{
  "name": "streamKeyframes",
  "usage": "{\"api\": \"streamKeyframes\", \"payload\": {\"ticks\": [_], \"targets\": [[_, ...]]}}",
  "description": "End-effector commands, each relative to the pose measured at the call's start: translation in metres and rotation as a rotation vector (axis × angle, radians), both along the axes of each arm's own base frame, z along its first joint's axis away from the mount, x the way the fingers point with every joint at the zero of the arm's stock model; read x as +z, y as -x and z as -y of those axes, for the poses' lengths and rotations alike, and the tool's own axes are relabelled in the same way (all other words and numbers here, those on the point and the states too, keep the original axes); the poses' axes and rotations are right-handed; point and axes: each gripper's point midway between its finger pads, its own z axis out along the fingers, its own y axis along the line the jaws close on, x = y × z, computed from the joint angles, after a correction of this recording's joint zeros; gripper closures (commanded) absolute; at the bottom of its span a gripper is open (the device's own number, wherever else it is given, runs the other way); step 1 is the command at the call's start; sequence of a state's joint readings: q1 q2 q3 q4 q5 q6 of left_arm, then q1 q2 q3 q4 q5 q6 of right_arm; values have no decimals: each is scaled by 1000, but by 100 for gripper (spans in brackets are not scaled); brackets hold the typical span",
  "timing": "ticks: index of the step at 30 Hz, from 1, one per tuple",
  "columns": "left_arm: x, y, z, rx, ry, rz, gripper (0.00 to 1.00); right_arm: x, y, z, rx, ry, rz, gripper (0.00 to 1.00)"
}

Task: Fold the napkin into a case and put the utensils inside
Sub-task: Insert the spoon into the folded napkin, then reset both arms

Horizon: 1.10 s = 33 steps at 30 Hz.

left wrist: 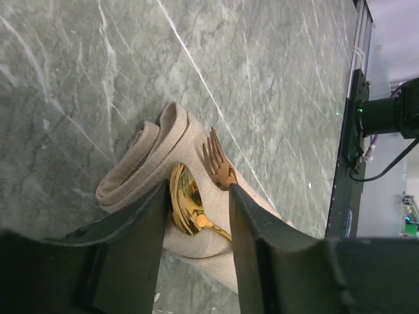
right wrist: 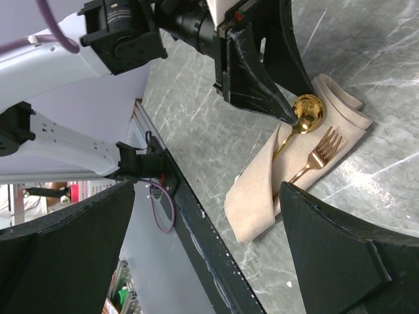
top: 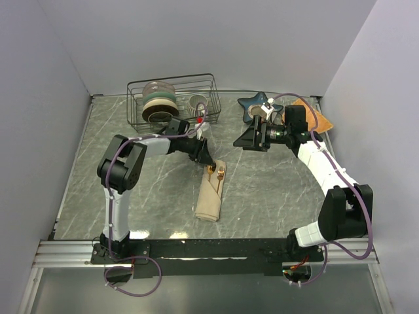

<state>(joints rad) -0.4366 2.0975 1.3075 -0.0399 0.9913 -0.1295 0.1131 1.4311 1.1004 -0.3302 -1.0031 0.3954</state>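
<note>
spoon (left wrist: 186, 204) and fork (left wrist: 220, 165) sit in case (left wrist: 147, 157), left gripper (left wrist: 199, 190) parted around spoon.

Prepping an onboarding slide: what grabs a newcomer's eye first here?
A gold spoon and gold fork stick out of the folded beige napkin case mid-table, with the left tool open around the spoon's bowl. Behind them, a wire rack holds dishes.
</note>
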Motion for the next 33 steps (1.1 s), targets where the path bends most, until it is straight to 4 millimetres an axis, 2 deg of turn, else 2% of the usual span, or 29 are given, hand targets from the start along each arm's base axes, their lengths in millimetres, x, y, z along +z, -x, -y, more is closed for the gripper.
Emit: {"api": "streamKeyframes", "payload": {"ticks": [1, 5, 6, 7, 9, 10, 12, 13, 14, 15, 16, 18, 19, 21, 22, 23, 25, 26, 27, 28, 29, 30, 31, 33], "targets": [[47, -13, 3, -2, 28, 181, 49, 21, -10, 0, 8, -14, 69, 0], [76, -24, 0, 33, 14, 290, 41, 29, -15, 0, 10, 1, 108, 0], [81, -26, -2, 39, 5, 323, 36, 28, -16, 2, 8, 15, 117, 0], [94, -28, -4, 59, 0, 357, 34, 29, -17, 2, 9, 23, 124, 0], [103, -36, -12, 89, -41, 440, 27, 32, -20, 5, 2, 47, 138, 0], [118, -38, -16, 103, -48, 495, 22, 32, -21, 7, 5, 65, 163, 0], [131, -44, -24, 153, -87, 550, 11, 39, -23, 10, 0, 88, 197, 0], [146, -44, -28, 172, -90, 582, 1, 40, -26, 13, -12, 113, 223, 0], [161, -52, -32, 208, -110, 616, 1, 45, -28, 15, -20, 123, 246, 0], [160, -46, -38, 194, -151, 597, 1, 47, -29, 20, -37, 139, 253, 0], [183, -50, -40, 204, -156, 634, 1, 53, -33, 25, -57, 160, 282, 0], [191, -53, -53, 234, -218, 623, 1, 59, -33, 38, -85, 203, 309, 0], [197, -48, -59, 233, -244, 587, 1, 58, -37, 48, -126, 240, 315, 0], [202, -49, -79, 276, -256, 511, 1, 59, -39, 66, -188, 275, 318, 0], [204, -45, -89, 281, -267, 455, 1, 53, -39, 71, -209, 293, 297, 0], [207, -51, -110, 315, -264, 415, 1, 45, -40, 87, -264, 327, 261, 0], [212, -48, -131, 334, -245, 319, 1, 33, -35, 102, -297, 364, 237, 0], [212, -54, -155, 389, -253, 286, 1, 29, -35, 110, -325, 397, 242, 0], [215, -55, -165, 427, -256, 264, 1, 33, -30, 116, -342, 423, 286, 0], [208, -59, -181, 490, -302, 246, 1, 20, -24, 120, -354, 447, 273, 0], [205, -61, -195, 537, -321, 228, 1, 17, -24, 129, -391, 490, 296, 0], [207, -57, -204, 573, -339, 227, 1, 22, -18, 133, -405, 514, 341, 0], [192, -54, -215, 611, -389, 200, 1, 8, -13, 136, -420, 536, 322, 0], [190, -49, -228, 663, -424, 227, 1, 3, -6, 144, -449, 579, 334, 0]]}}
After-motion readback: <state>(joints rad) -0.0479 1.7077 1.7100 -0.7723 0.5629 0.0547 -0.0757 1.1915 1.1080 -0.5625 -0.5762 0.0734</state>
